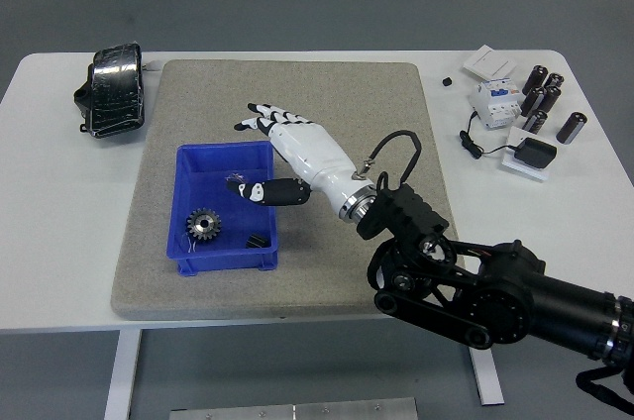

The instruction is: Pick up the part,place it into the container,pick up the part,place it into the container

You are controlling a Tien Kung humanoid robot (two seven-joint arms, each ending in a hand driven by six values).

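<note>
A blue container [181, 204] sits on the left part of a grey mat [317, 93]. Inside it lie a black toothed gear [204, 225] at the front left and a small black part [256, 241] at the front right. My right hand [248, 153], white with black fingertips, hovers over the container's right rear corner. Its fingers are spread and hold nothing, and the thumb [246, 188] points into the container. The black right arm [475, 286] reaches in from the lower right. The left arm is out of view.
A black strapped device [111, 90] lies at the table's far left. At the far right stand several dark cylinders [543, 98], a white circuit breaker [495, 101], a white box [490, 61] and a black charger [536, 154] with its cable.
</note>
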